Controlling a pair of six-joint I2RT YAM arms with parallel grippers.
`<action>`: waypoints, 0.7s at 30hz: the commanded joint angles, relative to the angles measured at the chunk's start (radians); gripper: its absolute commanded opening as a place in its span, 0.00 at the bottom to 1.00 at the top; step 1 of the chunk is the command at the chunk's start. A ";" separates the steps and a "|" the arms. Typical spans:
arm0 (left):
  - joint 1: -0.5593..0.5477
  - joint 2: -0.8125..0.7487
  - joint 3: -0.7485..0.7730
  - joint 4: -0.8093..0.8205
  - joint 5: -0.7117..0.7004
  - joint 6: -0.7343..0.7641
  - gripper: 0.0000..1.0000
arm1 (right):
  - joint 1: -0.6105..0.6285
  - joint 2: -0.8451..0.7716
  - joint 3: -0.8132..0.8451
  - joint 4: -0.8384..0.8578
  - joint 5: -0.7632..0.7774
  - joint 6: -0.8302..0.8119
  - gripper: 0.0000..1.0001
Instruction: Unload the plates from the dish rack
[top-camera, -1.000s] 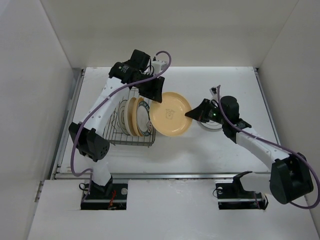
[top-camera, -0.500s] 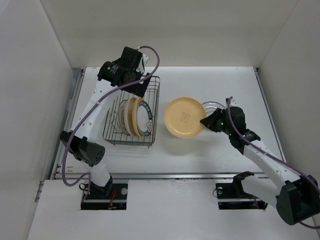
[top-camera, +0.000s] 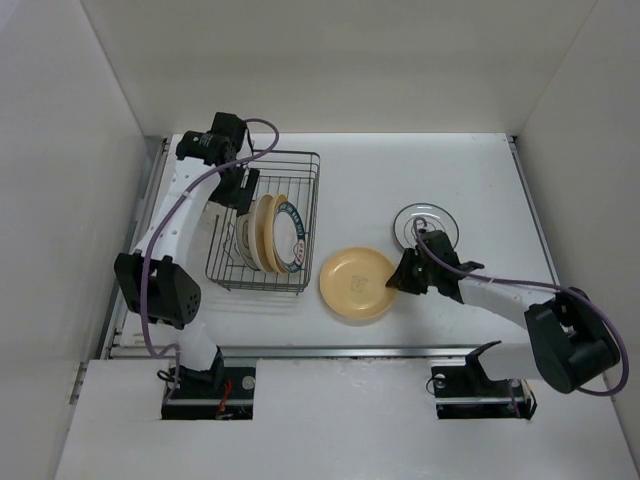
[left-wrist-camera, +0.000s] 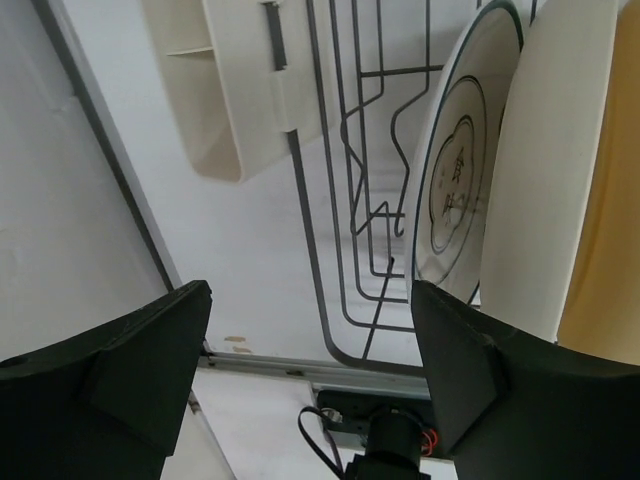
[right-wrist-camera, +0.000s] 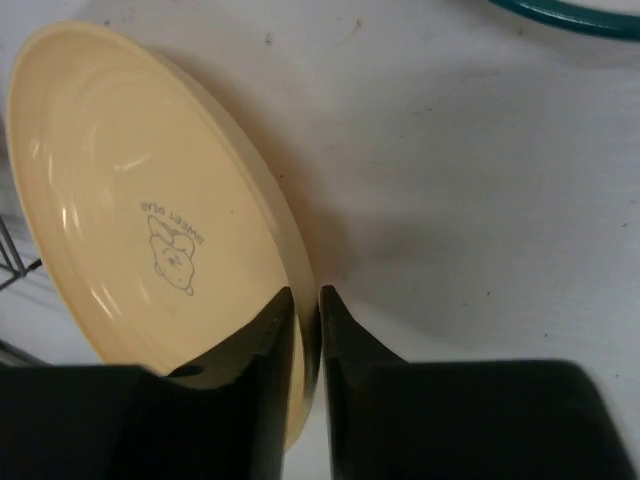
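Observation:
A yellow plate (top-camera: 358, 283) (right-wrist-camera: 150, 230) lies low on the table, to the right of the dish rack (top-camera: 300, 155) near the front. My right gripper (top-camera: 398, 282) (right-wrist-camera: 305, 292) is slightly open around its right rim, one finger on each face. Several plates stand on edge in the rack: cream ones (top-camera: 265, 232) (right-wrist-camera: 0, 0). One facing plate is dark-rimmed (top-camera: 290, 237). My left gripper (top-camera: 243, 187) (left-wrist-camera: 310, 300) hangs open and empty over the rack's far left part, beside a white plate with grey markings (left-wrist-camera: 455, 190).
A white plate with a teal rim (top-camera: 427, 222) lies flat on the table behind my right gripper. A small cream plastic piece (left-wrist-camera: 230, 80) hangs at the rack's left side. White walls close in the table on three sides.
The left gripper let go of the yellow plate, opened and drew back over the rack's far left. The right arm carried the plate down and forward to the table.

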 joint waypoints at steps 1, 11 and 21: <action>0.005 0.019 -0.016 -0.031 0.084 0.001 0.77 | 0.015 0.040 0.041 0.069 -0.004 0.007 0.35; 0.005 0.070 -0.049 -0.022 0.132 0.001 0.56 | 0.044 0.045 0.062 0.027 0.038 -0.004 0.55; 0.005 0.145 -0.001 -0.057 0.211 0.000 0.00 | 0.044 -0.038 0.111 -0.061 0.101 -0.013 0.66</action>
